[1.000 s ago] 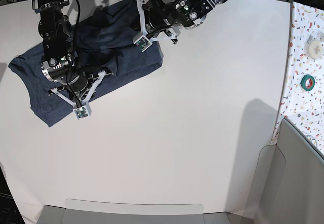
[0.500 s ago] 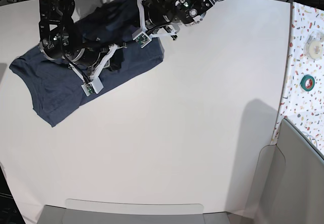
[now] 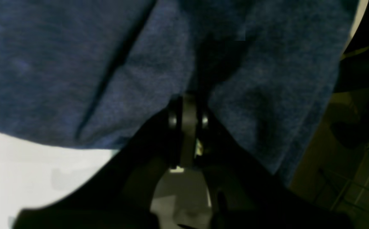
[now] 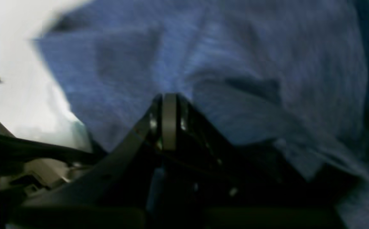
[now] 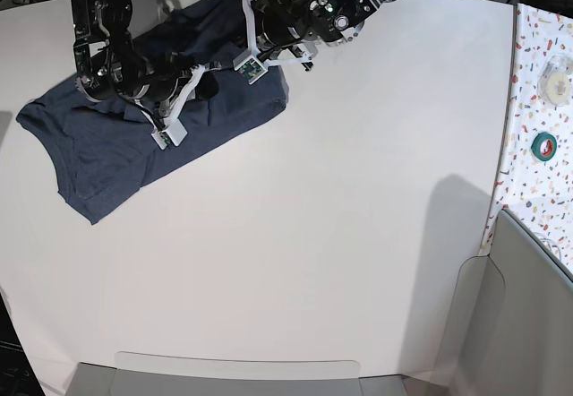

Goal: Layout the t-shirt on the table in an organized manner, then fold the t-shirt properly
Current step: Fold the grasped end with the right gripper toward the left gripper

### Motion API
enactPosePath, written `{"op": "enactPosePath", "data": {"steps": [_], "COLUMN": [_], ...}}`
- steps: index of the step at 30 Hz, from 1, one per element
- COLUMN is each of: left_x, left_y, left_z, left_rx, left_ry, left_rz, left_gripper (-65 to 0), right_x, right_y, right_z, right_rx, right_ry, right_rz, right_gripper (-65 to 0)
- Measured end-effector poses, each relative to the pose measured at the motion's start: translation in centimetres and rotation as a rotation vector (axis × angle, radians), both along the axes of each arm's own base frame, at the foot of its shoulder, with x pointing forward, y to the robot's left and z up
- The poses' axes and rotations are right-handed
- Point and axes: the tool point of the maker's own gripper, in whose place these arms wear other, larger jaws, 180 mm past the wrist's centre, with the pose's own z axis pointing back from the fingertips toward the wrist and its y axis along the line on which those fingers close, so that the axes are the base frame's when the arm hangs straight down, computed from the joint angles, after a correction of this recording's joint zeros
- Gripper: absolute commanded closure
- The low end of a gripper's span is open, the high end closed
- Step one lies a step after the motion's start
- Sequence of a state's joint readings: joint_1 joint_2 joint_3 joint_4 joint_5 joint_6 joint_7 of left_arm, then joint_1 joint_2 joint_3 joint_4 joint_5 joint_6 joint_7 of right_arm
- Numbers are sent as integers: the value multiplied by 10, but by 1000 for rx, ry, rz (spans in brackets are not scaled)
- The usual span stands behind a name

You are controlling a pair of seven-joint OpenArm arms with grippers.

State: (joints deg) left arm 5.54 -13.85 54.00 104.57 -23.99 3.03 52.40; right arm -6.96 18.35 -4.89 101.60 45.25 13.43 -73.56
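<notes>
The dark navy t-shirt [image 5: 98,150] lies crumpled at the far left of the white table [image 5: 322,217], with no lettering showing. Both arms meet over its upper right part. In the left wrist view my left gripper [image 3: 187,95] is shut, with a pinch of blue t-shirt [image 3: 76,63] gathered at its tips. My right gripper [image 4: 169,97] is likewise shut on a raised fold of the t-shirt [image 4: 222,57]. In the base view the right arm [image 5: 116,73] stands at the left and the left arm [image 5: 309,15] at the right, their grippers close together.
A speckled side surface [image 5: 537,47] on the right carries a green tape roll [image 5: 543,145] and a white roll [image 5: 557,85]. A grey bin [image 5: 528,306] stands at the near right and a grey tray [image 5: 237,374] runs along the near edge.
The right arm has moved toward the far edge and to the right, drawing cloth with it and uncovering the shirt's near part. The left arm has stayed in place.
</notes>
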Motion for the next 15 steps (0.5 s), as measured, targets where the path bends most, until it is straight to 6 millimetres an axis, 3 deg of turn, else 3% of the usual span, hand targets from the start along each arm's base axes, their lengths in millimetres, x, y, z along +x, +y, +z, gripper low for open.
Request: {"op": "enactPosePath", "data": {"steps": [9, 15], "left_x": [1, 1], "left_y": [0, 0], "left_z": [0, 0], "left_rx": [0, 0], "left_ry": [-2, -2], "left_rz": [0, 0], "left_gripper": [-16, -17], "right_x": [38, 61], "right_y": [-44, -76], "right_z": [13, 37], "right_rx": [-170, -365], "right_ry": [-78, -201], "right_rz": [-76, -185], "right_gripper": [0, 0]}}
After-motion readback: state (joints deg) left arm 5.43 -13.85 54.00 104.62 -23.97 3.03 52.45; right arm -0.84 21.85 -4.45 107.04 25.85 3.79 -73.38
